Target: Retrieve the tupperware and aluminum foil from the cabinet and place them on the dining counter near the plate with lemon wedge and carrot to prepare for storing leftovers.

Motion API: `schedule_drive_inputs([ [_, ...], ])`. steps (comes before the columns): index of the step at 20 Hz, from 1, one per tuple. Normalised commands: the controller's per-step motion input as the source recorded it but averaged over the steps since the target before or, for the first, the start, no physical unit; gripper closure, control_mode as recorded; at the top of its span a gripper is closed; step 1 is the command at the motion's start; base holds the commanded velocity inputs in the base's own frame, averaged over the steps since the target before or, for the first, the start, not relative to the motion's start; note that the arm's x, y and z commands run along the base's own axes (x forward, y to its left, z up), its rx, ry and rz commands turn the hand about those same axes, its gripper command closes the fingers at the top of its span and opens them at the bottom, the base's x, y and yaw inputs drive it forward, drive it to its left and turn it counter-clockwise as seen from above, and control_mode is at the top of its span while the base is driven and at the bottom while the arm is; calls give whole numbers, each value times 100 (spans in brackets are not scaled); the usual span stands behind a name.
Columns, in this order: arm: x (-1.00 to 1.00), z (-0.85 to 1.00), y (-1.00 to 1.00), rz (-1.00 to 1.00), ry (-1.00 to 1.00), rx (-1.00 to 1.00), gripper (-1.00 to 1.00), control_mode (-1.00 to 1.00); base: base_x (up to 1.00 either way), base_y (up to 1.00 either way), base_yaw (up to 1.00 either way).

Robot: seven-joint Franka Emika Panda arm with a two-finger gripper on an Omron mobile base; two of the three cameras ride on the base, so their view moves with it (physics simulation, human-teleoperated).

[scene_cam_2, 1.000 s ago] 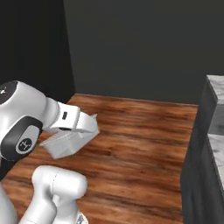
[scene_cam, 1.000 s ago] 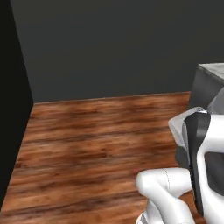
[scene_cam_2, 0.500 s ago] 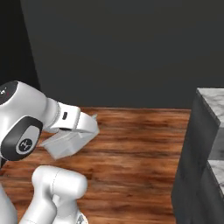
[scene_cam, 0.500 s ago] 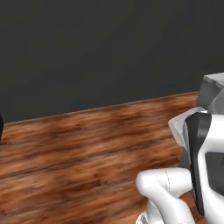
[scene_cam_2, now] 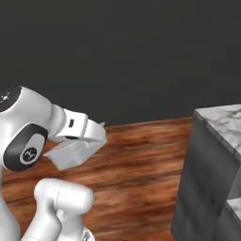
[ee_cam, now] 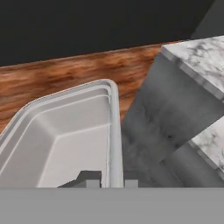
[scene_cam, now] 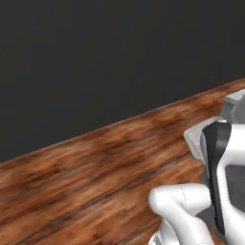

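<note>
Clear plastic tupperware (ee_cam: 65,140), no lettering legible, rim clamped between the closed gripper (ee_cam: 109,178) fingers at 6 o'clock in the hand view, tub reaching toward 11 o'clock. Marble-topped dining counter (ee_cam: 197,61), grey front, at 2 o'clock. Wood floor (scene_cam_2: 141,155) beyond, dark wall (scene_cam: 95,57) farthest.

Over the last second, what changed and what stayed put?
The base has turned: in both base views the whole scene slid, the dark wall corner leaving the frame and the marble-topped counter coming further into the right base view. Nothing was taken or released. The gripper stays shut on the rim of the tupperware, carried in the same pose beside the arm over the wood floor.
</note>
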Motion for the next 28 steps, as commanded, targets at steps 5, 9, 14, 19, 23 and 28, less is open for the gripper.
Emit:
schedule_drive_inputs([
  [5, 0, 0, 0, 0, 0, 0, 100, 100, 94, 50, -54],
  [9, 0, 0, 0, 0, 0, 0, 100, 100, 85, 53, -57],
  [14, 0, 0, 0, 0, 0, 0, 100, 100, 78, 55, -60],
  [19, 0, 0, 0, 0, 0, 0, 100, 100, 63, 57, -66],
  [23, 0, 0, 0, 0, 0, 0, 100, 100, 59, 57, -67],
  [28, 0, 0, 0, 0, 0, 0, 100, 100, 64, 58, -66],
])
